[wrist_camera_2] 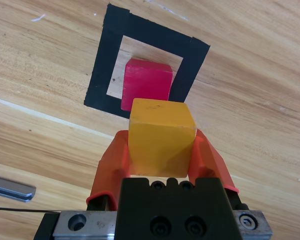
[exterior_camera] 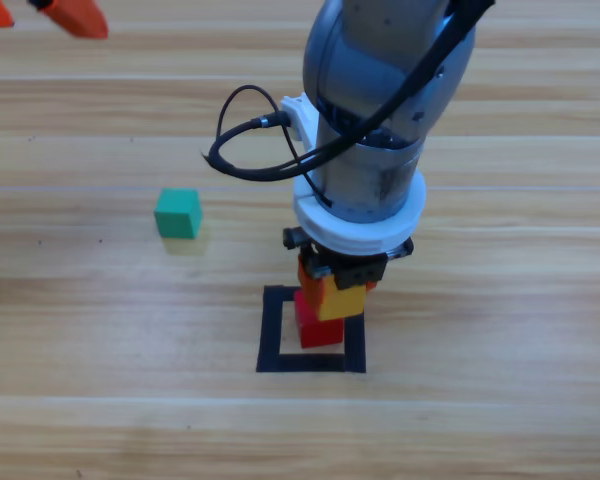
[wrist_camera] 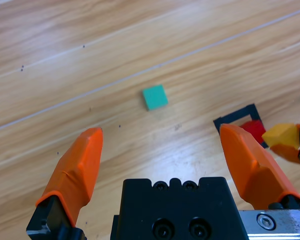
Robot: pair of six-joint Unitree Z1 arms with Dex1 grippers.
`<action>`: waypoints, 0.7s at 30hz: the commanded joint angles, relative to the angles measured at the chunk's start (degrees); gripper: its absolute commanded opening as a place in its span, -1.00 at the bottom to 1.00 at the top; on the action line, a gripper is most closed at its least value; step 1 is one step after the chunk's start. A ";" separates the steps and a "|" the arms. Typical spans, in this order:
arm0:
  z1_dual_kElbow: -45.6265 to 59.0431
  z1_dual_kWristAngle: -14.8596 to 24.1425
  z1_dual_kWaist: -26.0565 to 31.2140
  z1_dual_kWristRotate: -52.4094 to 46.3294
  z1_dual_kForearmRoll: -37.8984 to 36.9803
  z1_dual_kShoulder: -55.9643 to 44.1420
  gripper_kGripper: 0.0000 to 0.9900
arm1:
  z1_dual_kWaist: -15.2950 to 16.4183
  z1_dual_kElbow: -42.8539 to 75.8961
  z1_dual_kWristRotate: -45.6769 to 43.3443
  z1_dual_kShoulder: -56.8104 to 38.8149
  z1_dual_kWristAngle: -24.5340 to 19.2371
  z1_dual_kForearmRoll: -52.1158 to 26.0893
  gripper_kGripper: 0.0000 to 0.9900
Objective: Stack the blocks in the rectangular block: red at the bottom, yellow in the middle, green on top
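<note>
The red cube (exterior_camera: 318,326) (wrist_camera_2: 146,83) stands inside the black tape square (exterior_camera: 272,332) (wrist_camera_2: 99,80). Just above it hangs the yellow cube (exterior_camera: 342,300) (wrist_camera_2: 161,136), with my right gripper (exterior_camera: 335,290) (wrist_camera_2: 160,150) shut on it; whether the yellow cube touches the red one I cannot tell. The teal-green cube (exterior_camera: 178,213) (wrist_camera: 155,96) lies alone on the table to the left of the square. My left gripper (exterior_camera: 55,15) (wrist_camera: 162,150) waits open at the top left corner, holding nothing; its view also shows the red cube (wrist_camera: 253,130) and the yellow cube (wrist_camera: 282,136).
The right arm's grey body (exterior_camera: 380,110) and its black cable loop (exterior_camera: 242,150) hang over the table behind the square. The wooden table (exterior_camera: 480,330) runs bare to the right and front of the square.
</note>
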 commanded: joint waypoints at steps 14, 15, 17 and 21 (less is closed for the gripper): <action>-2.34 -3.66 3.01 -1.47 0.46 8.43 1.00 | 1.41 -5.11 1.68 6.94 0.20 1.56 -1.00; -2.26 -3.57 3.01 -1.47 0.46 8.52 1.00 | 1.41 -5.11 1.68 7.03 0.20 1.56 -1.00; -1.99 -3.49 3.01 -1.47 0.46 8.61 1.00 | 1.41 -5.11 1.77 7.12 -0.24 1.56 -1.00; -1.29 -3.57 3.01 -1.56 0.28 8.43 1.00 | 1.41 -5.11 2.38 7.38 -0.95 1.56 -1.00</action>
